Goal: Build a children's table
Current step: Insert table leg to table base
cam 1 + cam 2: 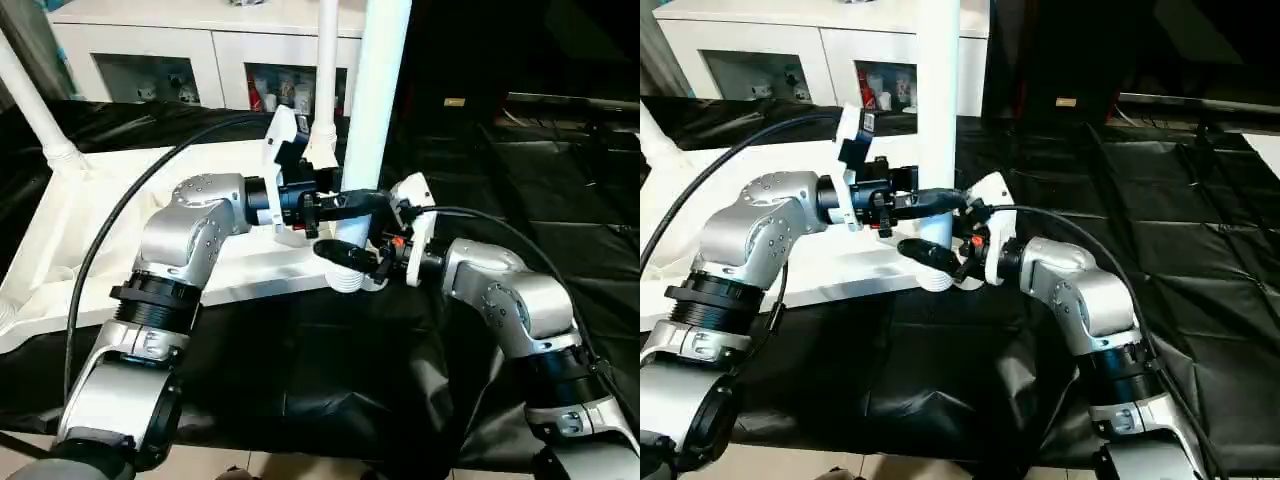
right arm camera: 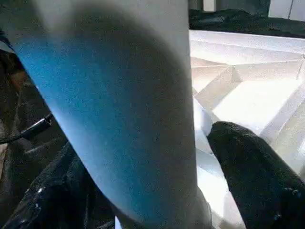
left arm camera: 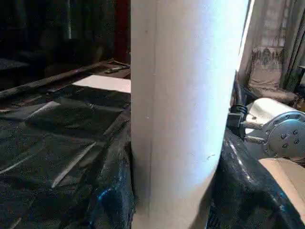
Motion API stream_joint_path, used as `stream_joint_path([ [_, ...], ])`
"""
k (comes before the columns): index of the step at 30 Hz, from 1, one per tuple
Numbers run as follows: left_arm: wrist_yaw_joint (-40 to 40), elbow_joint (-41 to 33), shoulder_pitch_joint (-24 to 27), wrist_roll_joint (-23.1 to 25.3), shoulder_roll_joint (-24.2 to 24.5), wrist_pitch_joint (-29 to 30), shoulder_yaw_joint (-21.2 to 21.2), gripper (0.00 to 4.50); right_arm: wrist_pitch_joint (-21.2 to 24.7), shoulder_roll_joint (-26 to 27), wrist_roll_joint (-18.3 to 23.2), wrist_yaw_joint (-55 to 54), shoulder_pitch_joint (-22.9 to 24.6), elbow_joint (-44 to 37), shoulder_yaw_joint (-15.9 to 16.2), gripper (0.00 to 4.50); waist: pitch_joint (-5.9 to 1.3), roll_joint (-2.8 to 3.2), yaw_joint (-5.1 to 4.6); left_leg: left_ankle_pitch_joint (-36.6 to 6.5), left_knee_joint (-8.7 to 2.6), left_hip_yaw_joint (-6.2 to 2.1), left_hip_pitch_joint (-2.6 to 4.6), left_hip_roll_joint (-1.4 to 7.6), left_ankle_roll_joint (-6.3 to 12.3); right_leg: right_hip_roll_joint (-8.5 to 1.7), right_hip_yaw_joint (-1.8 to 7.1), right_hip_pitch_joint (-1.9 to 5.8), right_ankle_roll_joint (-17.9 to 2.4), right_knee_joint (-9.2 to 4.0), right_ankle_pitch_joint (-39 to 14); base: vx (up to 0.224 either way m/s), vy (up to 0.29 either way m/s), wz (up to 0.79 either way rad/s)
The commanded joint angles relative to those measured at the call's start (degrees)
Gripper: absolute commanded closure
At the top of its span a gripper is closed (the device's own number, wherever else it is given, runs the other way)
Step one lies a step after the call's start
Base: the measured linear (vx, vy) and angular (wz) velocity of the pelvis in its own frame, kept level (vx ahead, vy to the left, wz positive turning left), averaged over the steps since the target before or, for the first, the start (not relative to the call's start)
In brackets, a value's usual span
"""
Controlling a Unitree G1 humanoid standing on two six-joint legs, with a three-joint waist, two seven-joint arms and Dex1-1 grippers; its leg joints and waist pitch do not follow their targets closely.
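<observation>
1. Table top [image 1: 120, 230] lying upside down on black-draped work table [image 1: 560, 220], ribbed underside up, likely so corner sockets face upward to take legs.
2. Near-right corner socket [image 1: 345, 280] at near edge of top, close to both arms; leg being fitted [image 1: 375, 90] standing upright in it, rising out of frame.
3. Two other legs already upright: one at far-right corner [image 1: 325, 80], just behind the held leg, one at far-left corner [image 1: 35, 105].
4. Left gripper [image 1: 350, 200] reaching in from left, fingers on either side of the leg, about half open, closed on the leg a little above the socket; probably steadying it vertical.
5. Right gripper [image 1: 365, 262] coming from right, lower down, near base of leg; jaws spread wider, black fingers [image 2: 252, 176] around leg just above socket, ribbed underside showing behind.
6. Right fingers still open around leg, not yet clamped on it.
7. Only left gripper holding so far, judged: keeps leg from tilting during push into socket.
8. Seating depth in socket not readable; fourth leg not located.
</observation>
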Motion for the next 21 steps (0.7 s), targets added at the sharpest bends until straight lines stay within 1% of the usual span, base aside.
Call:
stream_joint_path([
  [1, 0.7, 0.7, -0.6, 0.8, -0.3, 0.2, -0.5, 2.62, 0.3, 0.5, 1.2, 1.1, -0.9, -3.6, 0.8, 0.88, -4.68, 0.11, 0.22, -6.5, -3.28, 0.52, 0.19, -0.24, 1.24, -2.38, 1.23, 4.84, -13.6, -3.18, -4.4, 0.000, 0.000, 0.00],
  [2, 0.5, 0.6, -0.5, 0.7, -0.2, 0.3, -0.6, 2.62, 0.3, 0.5, 1.1, 1.0, -0.9, -3.6, 0.8, 0.88, -4.66, 0.24, 0.24, -6.7, -3.28, 0.53, 0.22, -0.24, 1.21, -2.40, 1.22, 4.79, -13.6, -3.23, -4.5, 0.000, 0.000, 0.00],
  [3, 0.4, 0.5, -0.4, 0.8, -0.1, 0.2, -0.7, 2.62, 0.3, 0.4, 1.1, 1.0, -1.0, -3.5, 0.7, 0.88, -4.66, 0.09, 0.19, -6.8, -3.25, 0.56, 0.20, -0.28, 1.23, -2.37, 1.24, 4.83, -13.5, -3.26, -4.6, 0.000, 0.000, 0.00],
  [6, 0.6, 0.7, -0.4, 0.9, -0.1, -0.1, -0.7, 2.62, 0.4, 0.5, 1.2, 1.0, -1.1, -3.5, 0.6, 0.88, -4.67, 0.20, 0.22, -6.8, -3.29, 0.51, 0.24, -0.21, 1.17, -2.40, 1.23, 4.80, -13.6, -3.21, -4.8, 0.000, 0.000, 0.00],
  [10, 0.9, 1.5, -0.6, 1.2, -0.1, -1.0, -0.5, 2.62, 0.9, 0.5, 1.7, 1.5, -1.0, -4.3, 0.8, 0.88, -4.64, 0.10, 0.24, -6.8, -3.28, 0.53, 0.19, -0.29, 1.21, -2.37, 1.23, 4.85, -13.4, -3.26, -5.0, 0.000, 0.000, 0.00],
  [14, 0.9, 1.2, -0.8, 0.4, -0.2, -0.2, 0.1, 2.62, 0.6, 0.5, 1.3, 0.9, -0.8, -3.9, 0.6, 0.88, -4.69, 0.04, 0.27, -6.5, -3.22, 0.54, 0.18, -0.27, 1.23, -2.40, 1.27, 4.83, -13.4, -3.20, -4.8, 0.000, 0.000, 0.00],
  [15, 0.7, 1.1, -0.7, 0.2, -0.2, 0.1, 0.1, 2.62, 0.7, 0.6, 1.5, 0.8, -0.8, -3.7, 0.3, 0.60, -4.68, 0.05, 0.28, -6.5, -3.22, 0.55, 0.18, -0.27, 1.22, -2.41, 1.27, 4.83, -13.4, -3.19, -4.8, 0.000, 0.000, 0.00],
  [16, 0.7, 1.1, -0.7, 0.2, -0.2, 0.1, 0.1, 2.62, 0.7, 0.6, 1.5, 0.8, -0.8, -3.7, 0.3, 0.60, -4.66, 0.06, 0.29, -6.6, -3.24, 0.55, 0.17, -0.28, 1.21, -2.41, 1.25, 4.81, -13.4, -3.21, -5.1, 0.000, 0.000, 0.00],
  [18, 0.9, 1.2, -0.8, -0.3, -0.3, 0.4, 0.6, 2.62, 0.5, 0.5, 1.5, 0.8, -0.7, -3.4, 0.0, 0.41, -4.69, 0.08, 0.29, -6.7, -3.22, 0.56, 0.21, -0.29, 1.20, -2.40, 1.25, 4.83, -13.4, -3.23, -5.2, 0.000, 0.000, 0.00],
  [19, 0.9, 1.3, -0.8, -0.3, -0.3, 0.4, 0.7, 2.62, 0.0, 0.3, 1.1, 0.8, -0.7, -3.4, 0.0, 0.41, -4.66, 0.11, 0.29, -6.7, -3.22, 0.55, 0.19, -0.28, 1.19, -2.39, 1.26, 4.80, -13.4, -3.24, -5.2, 0.000, 0.000, 0.00],
  [21, 0.7, 1.6, -0.9, -0.4, -0.2, 0.3, 0.7, 2.62, -0.7, 0.1, 0.6, 0.5, -0.6, -3.4, 0.0, 0.16, -4.66, 0.14, 0.29, -6.8, -3.24, 0.54, 0.21, -0.27, 1.11, -2.38, 1.23, 4.78, -13.3, -3.26, -5.5, 0.000, 0.000, 0.00],
])
